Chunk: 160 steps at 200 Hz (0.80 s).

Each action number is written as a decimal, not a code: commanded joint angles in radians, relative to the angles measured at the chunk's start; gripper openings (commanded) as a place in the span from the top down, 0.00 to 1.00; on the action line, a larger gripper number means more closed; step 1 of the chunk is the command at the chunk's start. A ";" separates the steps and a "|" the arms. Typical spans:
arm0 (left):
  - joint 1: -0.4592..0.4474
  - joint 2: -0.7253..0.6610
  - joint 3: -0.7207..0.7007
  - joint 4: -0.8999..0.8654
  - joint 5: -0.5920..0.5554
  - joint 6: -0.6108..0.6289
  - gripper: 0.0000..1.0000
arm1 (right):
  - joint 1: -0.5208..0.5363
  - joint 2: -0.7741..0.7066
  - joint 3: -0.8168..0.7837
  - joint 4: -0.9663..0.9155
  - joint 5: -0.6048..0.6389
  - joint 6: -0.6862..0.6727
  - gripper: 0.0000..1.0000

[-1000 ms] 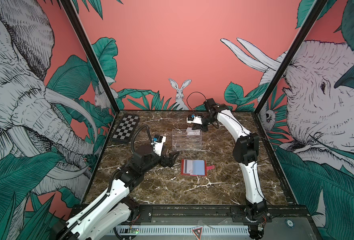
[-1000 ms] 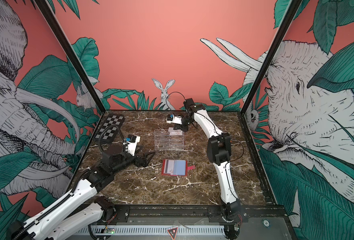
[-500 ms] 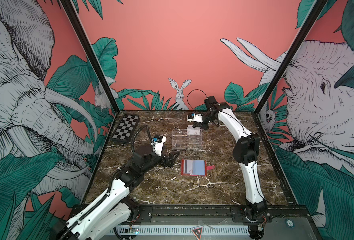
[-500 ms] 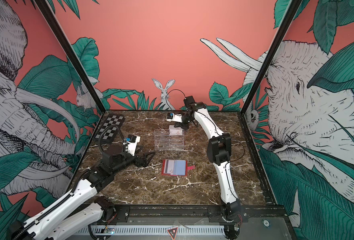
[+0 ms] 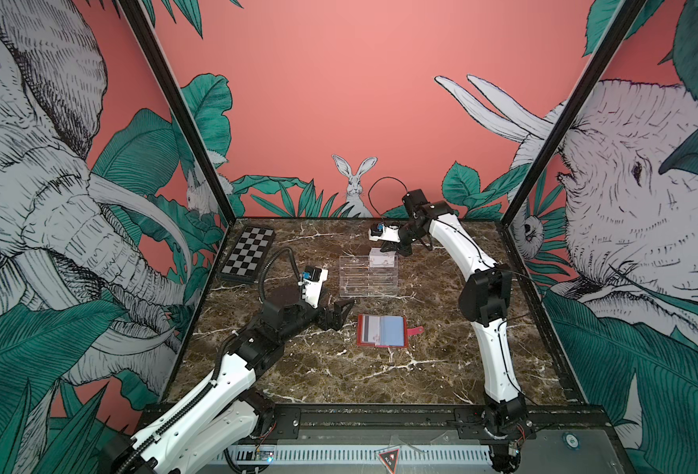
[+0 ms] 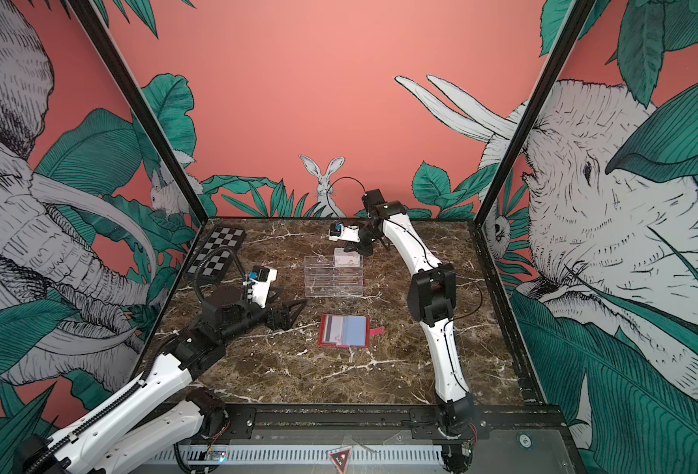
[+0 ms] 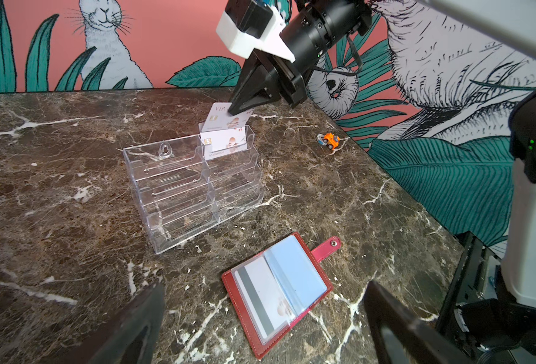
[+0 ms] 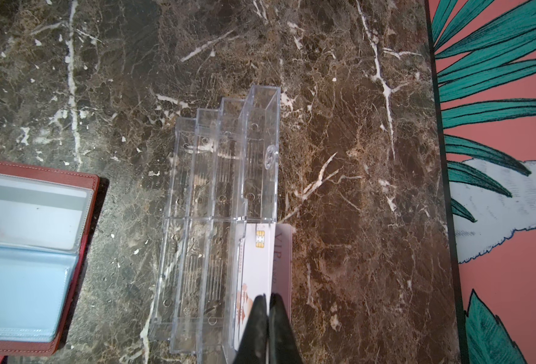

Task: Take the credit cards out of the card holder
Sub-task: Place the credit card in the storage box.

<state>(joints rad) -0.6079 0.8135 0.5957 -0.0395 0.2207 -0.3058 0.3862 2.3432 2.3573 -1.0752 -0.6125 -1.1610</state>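
Hardly anything moved since last sec. R jaws were clamped on a credit card (image 7: 219, 118) above rack's (image 7: 178, 189) rear tier; L jaws wide apart, empty. Card holder (image 7: 295, 274) lay open on table (image 7: 55, 220), 2nd card (image 7: 260, 299) still sleeved. Light, stiff, slick: I'd pinch an exposed edge.

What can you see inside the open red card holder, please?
One card with a dark grey stripe shows inside the card holder, on the side away from its snap tab. The pale blue sleeves hide whatever lies beneath.
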 commanded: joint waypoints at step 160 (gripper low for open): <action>0.004 -0.017 -0.010 0.003 0.006 -0.006 0.01 | 0.022 0.030 -0.020 -0.025 0.023 -0.014 0.91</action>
<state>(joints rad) -0.6079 0.8120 0.5945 -0.0399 0.2226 -0.3065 0.4011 2.3573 2.3436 -1.0824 -0.5854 -1.1736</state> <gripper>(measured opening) 0.989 0.080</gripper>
